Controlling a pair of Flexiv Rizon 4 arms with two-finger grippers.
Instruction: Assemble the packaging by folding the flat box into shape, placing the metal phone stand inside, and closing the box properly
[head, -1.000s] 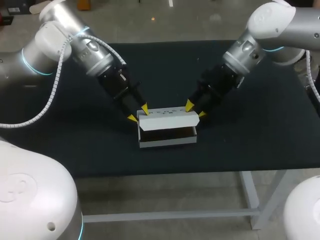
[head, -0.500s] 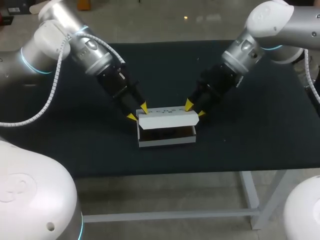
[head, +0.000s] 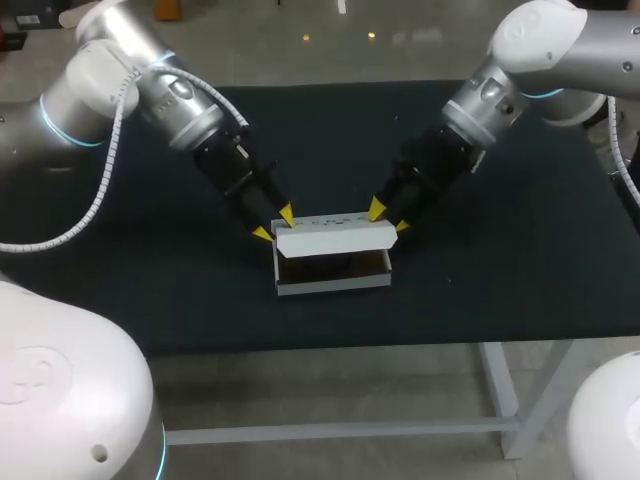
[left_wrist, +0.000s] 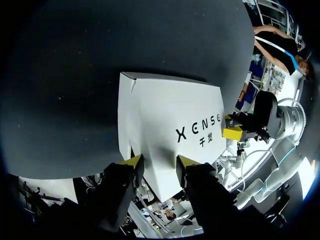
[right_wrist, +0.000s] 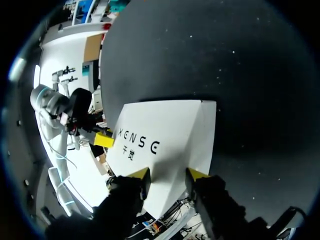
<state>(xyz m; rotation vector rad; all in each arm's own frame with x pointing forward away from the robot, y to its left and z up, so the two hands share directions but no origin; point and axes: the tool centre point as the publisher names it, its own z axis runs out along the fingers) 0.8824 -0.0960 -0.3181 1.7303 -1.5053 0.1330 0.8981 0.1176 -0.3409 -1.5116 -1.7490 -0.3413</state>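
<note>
Looking like a robotics lab or test cell. Two pale grey industrial arms, the left arm (head: 120, 90) and the right arm (head: 540, 60), are hanging over one table (head: 520, 270). Cyan light rings (head: 60, 135) are glowing at their joints, and a white corrugated cable conduit (head: 105, 170) is running loose along the left one. The table is wearing a plain black cover and standing on a bare white metal frame (head: 500, 385).

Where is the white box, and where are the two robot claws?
box (head: 335, 284), head view, front wall.
left gripper (head: 275, 225), head view, between its yellow tips.
right gripper (head: 390, 218), head view, between its yellow tips.
</note>
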